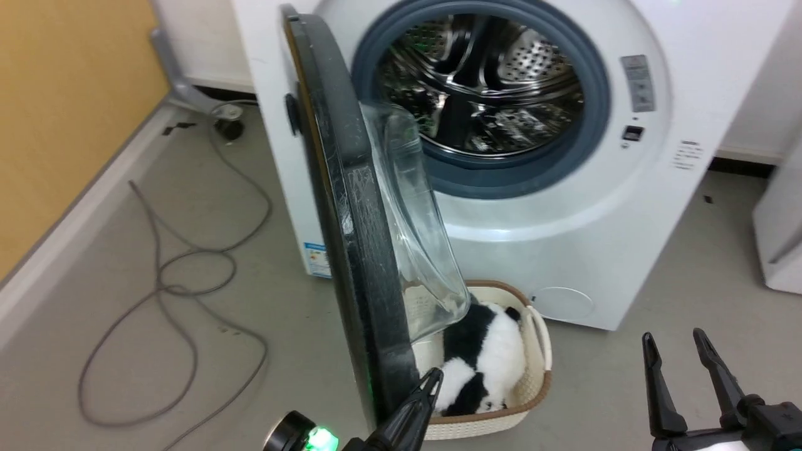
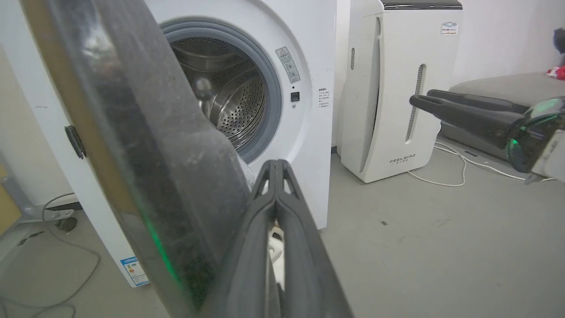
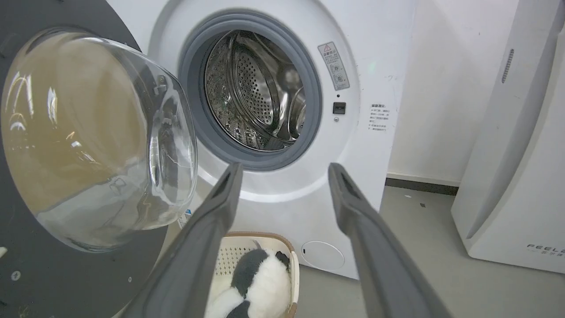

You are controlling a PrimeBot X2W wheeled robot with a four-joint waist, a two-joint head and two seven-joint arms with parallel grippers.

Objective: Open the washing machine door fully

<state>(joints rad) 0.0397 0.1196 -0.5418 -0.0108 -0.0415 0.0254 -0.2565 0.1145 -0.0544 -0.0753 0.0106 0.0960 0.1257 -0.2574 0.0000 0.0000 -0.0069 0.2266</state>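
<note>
Head view | glossy black round glass-bowled washing machine door (image 1: 338, 188): likely stiff, slick | push rim (image 1: 382, 351) | left gripper (image 2: 276, 164) closed, empty | right gripper (image 1: 671, 337) wide

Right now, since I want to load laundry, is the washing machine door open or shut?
Open. The washing machine door stands swung out, edge-on in the head view, baring the steel drum. Fully open: cannot tell.

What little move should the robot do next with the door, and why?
Probably push the washing machine door wider, to the robot's left, with the shut left gripper. The door stands only partway out from the washing machine, and that gripper sits beside its inner face.
</note>
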